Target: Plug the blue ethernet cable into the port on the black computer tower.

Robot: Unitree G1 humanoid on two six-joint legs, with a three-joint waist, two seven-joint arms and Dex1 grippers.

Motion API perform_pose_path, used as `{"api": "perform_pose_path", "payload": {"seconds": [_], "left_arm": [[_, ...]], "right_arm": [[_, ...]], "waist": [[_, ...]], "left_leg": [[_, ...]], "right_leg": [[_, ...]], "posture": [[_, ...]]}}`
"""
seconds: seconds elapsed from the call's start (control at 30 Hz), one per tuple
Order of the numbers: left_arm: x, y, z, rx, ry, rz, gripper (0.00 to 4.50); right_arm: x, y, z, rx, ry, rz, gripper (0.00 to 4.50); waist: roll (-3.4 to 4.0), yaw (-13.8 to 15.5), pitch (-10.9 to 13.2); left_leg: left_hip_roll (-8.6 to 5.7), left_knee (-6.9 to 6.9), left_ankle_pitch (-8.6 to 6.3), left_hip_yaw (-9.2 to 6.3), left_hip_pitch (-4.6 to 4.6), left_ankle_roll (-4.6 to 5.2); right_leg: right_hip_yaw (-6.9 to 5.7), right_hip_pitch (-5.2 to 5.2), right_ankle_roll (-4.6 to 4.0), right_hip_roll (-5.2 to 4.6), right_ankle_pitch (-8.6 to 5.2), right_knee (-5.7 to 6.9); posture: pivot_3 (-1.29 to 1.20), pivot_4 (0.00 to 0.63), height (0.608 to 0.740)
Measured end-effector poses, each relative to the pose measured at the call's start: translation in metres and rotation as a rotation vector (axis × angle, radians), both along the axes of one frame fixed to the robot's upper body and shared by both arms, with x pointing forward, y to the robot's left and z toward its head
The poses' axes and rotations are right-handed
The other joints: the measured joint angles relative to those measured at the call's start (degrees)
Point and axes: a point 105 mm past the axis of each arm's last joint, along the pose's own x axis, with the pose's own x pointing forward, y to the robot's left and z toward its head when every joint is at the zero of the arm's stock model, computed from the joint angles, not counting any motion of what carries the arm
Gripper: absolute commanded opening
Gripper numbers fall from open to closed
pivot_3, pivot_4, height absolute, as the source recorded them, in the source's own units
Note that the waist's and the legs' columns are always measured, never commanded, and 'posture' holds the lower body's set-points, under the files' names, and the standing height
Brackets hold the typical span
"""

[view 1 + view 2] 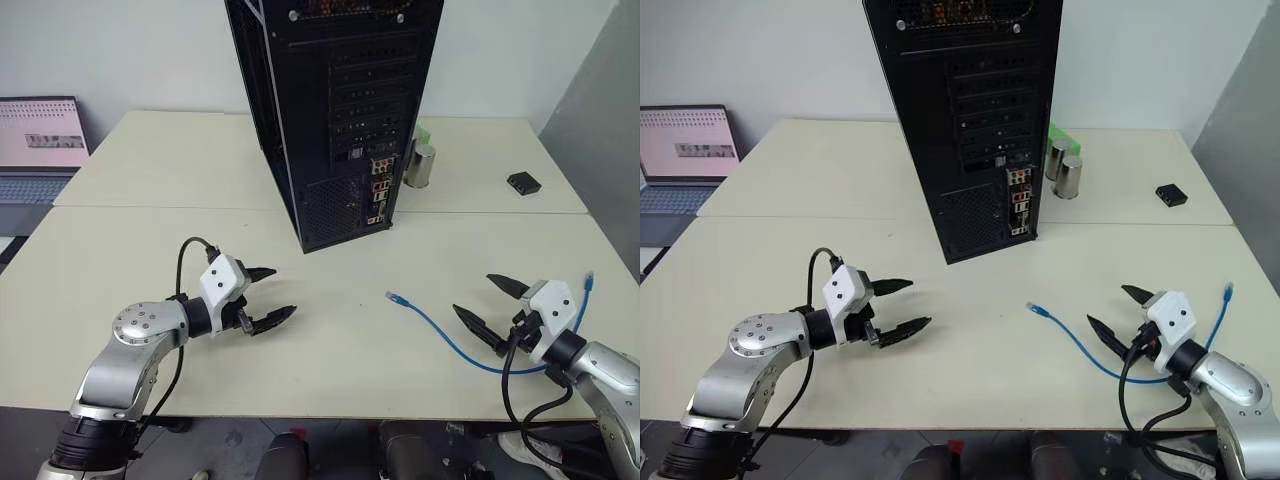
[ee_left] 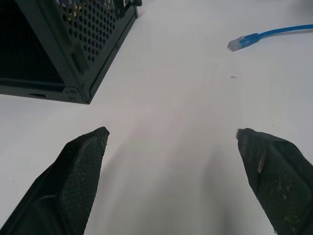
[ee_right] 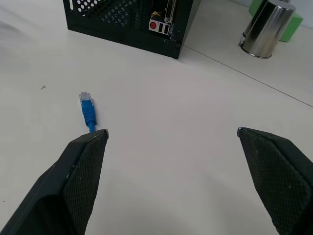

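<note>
Blue ethernet cable lies loose on the table beside the gaping right tool.

Blue ethernet cable on table, both grippers empty.

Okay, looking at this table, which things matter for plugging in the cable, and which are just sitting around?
For the job:
- blue ethernet cable, lying loose on the table
- black computer tower, rear panel facing the robot
- left hand and right hand, both open and empty

Just lying about:
- metal cup
- green block
- small black box
- laptop
</note>
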Motion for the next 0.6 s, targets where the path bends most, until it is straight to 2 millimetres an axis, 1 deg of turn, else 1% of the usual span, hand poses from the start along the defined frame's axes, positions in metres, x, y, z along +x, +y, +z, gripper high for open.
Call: {"api": "perform_pose_path", "payload": {"seconds": [0.37, 0.5, 0.6], "left_arm": [[-0.005, -0.012, -0.003, 0.003, -0.003, -0.056, 4.47], [-0.005, -0.013, -0.002, 0.003, -0.010, -0.061, 4.47], [-0.007, -0.016, -0.001, -0.013, -0.008, -0.077, 4.47]], "right_arm": [[0.000, 0.001, 0.000, 0.012, 0.000, 0.000, 4.49], [0.000, 0.001, -0.001, 0.016, 0.012, -0.001, 4.49], [-0.004, 0.007, -0.002, 0.021, 0.052, 0.033, 4.49]], "waist": [[0.00, 0.01, 0.00], [0.00, 0.01, 0.00], [0.00, 0.01, 0.00]], "left_leg": [[0.00, 0.00, 0.00, 0.00, 0.00, 0.00], [0.00, 0.00, 0.00, 0.00, 0.00, 0.00], [0.00, 0.00, 0.00, 0.00, 0.00, 0.00]], "right_leg": [[0.01, 0.00, 0.00, 0.00, 0.00, 0.00], [0.01, 0.00, -0.03, 0.00, 0.01, 0.00], [0.00, 0.00, -0.05, 0.00, 0.03, 0.00]], "posture": [[0.00, 0.150, 0.740], [0.00, 0.150, 0.740], [0.00, 0.150, 0.740]]}}
